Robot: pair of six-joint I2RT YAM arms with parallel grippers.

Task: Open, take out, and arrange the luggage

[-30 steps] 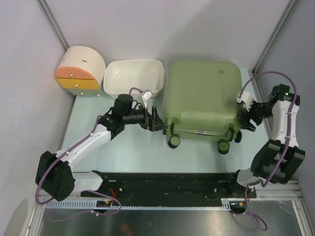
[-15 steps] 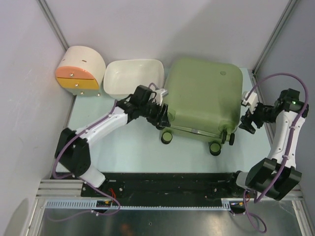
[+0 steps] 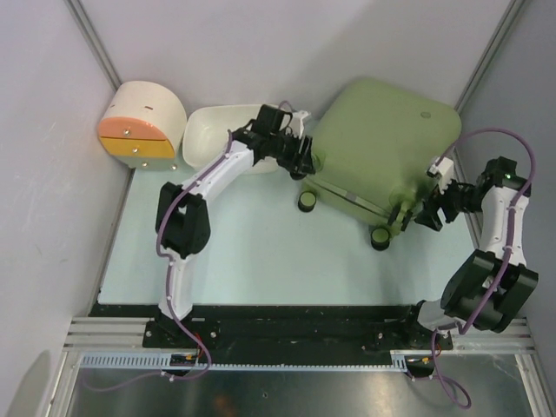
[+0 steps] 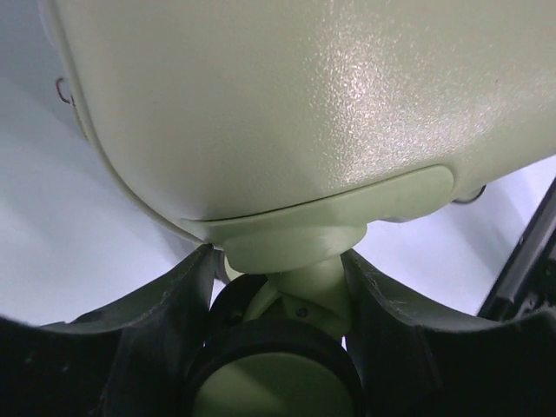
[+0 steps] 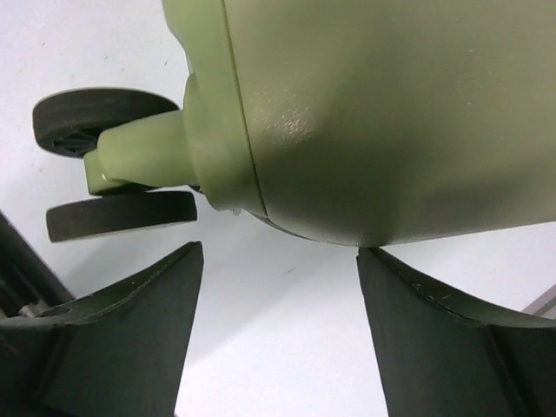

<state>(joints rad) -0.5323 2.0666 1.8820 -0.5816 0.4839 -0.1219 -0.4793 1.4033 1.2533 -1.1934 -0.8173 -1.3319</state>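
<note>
the luggage (image 3: 382, 139) lies shut and flat on the table (image 3: 243, 261), back right and skewed at an angle, wheels toward the arms, its left corner just beside the white tub (image 3: 208, 143). the left gripper (image 3: 302, 163) is at that corner, pinching one black wheel (image 4: 269, 382) – both fingers (image 4: 130, 347) sit against its sides. the right gripper (image 3: 419, 213) is at the right near corner with its jaws spread, nothing between them – the green shell is just past its fingertips (image 5: 452, 339).
</note>
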